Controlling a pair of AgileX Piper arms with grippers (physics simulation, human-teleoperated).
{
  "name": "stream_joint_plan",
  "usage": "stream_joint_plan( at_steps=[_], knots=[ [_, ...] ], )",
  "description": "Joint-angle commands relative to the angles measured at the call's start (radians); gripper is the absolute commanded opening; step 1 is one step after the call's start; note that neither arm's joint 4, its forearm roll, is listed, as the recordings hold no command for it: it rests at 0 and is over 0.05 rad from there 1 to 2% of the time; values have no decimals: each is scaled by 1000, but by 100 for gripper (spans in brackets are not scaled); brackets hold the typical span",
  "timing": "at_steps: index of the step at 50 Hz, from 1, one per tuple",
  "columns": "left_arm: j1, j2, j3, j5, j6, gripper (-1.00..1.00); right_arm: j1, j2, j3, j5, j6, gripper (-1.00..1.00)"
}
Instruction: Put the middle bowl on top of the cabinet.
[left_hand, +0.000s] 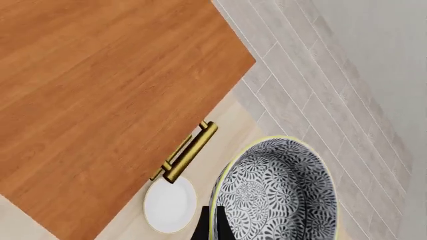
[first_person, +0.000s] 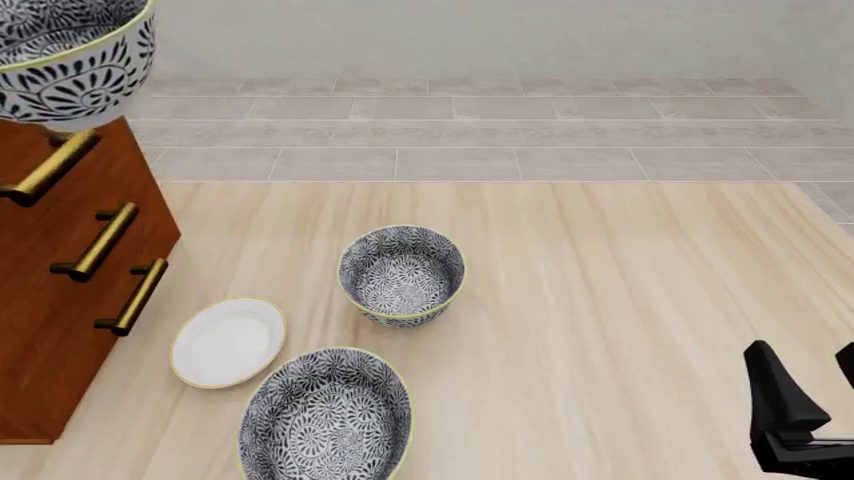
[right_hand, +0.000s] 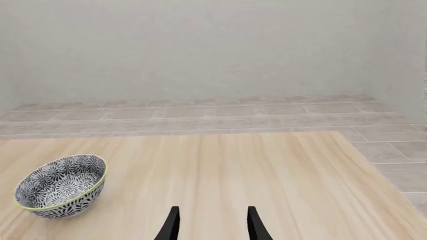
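Hovering high just to the right of the reddish-brown wooden cabinet (first_person: 67, 300) at the table's left edge, the blue-grey flower-patterned middle bowl (first_person: 67, 60) hangs clamped in the left pincer (left_hand: 210, 227), apparently yet to move over the cabinet for lowering and release.

Right gripper (first_person: 809, 400) matte black, two tapered angular fingers (right_hand: 172, 223) narrowing to blunt tips above a blocky base; left gripper (left_hand: 212, 227) shows only black finger slivers.
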Motion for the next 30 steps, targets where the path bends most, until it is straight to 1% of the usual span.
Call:
stream_joint_plan(
  at_steps=[1,5,6,11,12,19,30],
  knots=[
    [31,10,-43,2,8,-100,1,3,0,-2,-3,100],
    [26,13,-57,2,2,-100,1,0,0,1,-3,100],
    [38,12,-59,2,8,-100,1,1,0,0,-3,100],
    [48,18,-76,2,9,-100,1,2,0,-1,-2,100],
    [63,17,-77,2,13,-100,1,2,0,-1,-2,100],
    [94,28,-114,2,23,-100,1,3,0,-2,-1,100],
    [149,42,-141,2,28,-100,1,7,0,-5,-1,100]
  ],
)
